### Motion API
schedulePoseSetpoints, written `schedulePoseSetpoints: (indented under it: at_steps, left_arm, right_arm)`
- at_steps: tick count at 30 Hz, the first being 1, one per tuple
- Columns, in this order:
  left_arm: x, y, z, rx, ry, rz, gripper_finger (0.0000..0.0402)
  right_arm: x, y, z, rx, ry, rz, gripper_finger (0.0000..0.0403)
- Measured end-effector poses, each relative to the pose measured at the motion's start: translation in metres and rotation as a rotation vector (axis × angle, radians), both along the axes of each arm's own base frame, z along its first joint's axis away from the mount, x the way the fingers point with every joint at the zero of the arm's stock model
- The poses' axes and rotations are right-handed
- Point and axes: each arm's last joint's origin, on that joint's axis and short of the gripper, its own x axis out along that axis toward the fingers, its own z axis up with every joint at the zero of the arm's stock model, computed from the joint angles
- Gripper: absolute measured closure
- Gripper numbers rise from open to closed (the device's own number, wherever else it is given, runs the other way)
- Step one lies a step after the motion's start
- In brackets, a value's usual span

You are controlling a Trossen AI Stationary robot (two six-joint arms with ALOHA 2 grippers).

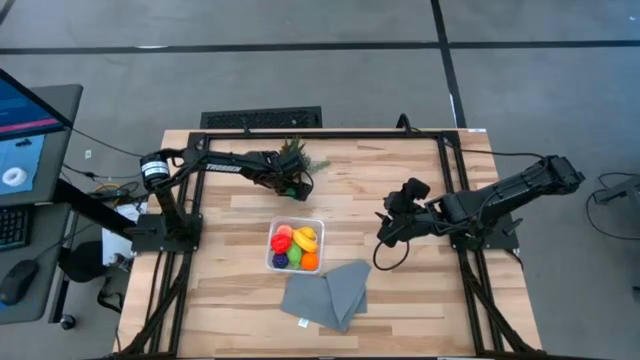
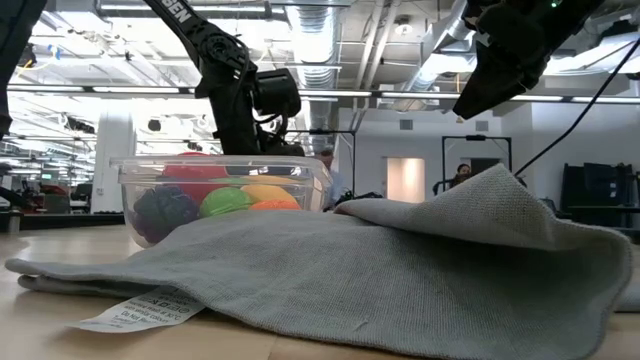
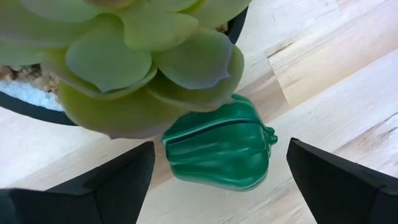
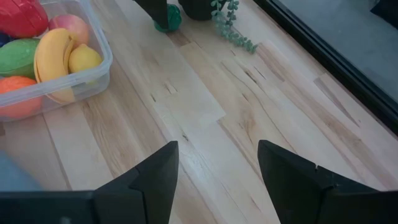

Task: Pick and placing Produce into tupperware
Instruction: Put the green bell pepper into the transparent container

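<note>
The clear tupperware (image 1: 322, 232) stands mid-table and holds several pieces of produce (image 1: 296, 247), among them a red one, a yellow banana (image 4: 50, 59), a lime green one and an orange one. One dark green pepper (image 3: 221, 149) lies on its side on the wood, tucked against the pot of a plant (image 3: 143, 56). My left gripper (image 3: 219, 163) points down over it. It is open, with a finger on either side of the pepper and a small gap at each. My right gripper (image 1: 385, 232) hangs open above the table to the right of the tupperware, with nothing between its fingers.
The potted plant (image 1: 293, 155) stands at the table's far edge, its leaves overhanging the pepper. A folded grey cloth (image 1: 325, 292) with a white tag lies in front of the tupperware. Bare wood (image 4: 205, 93) stretches between the tupperware and my right gripper.
</note>
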Motion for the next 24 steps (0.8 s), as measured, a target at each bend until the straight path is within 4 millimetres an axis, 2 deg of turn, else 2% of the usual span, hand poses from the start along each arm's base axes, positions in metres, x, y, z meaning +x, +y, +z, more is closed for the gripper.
schedulePoseSetpoints:
  at_steps: [17, 24]
  left_arm:
    - [0.0017, -0.0046, 0.0001, -0.002, 0.000, -0.028, 0.0122]
    - [0.0019, -0.0052, 0.0001, 0.000, 0.001, -0.035, 0.0136]
  right_arm:
    - [0.0000, 0.0000, 0.0000, 0.000, 0.000, 0.000, 0.0158]
    - [0.0000, 0.0000, 0.0000, 0.001, -0.001, -0.001, 0.0158]
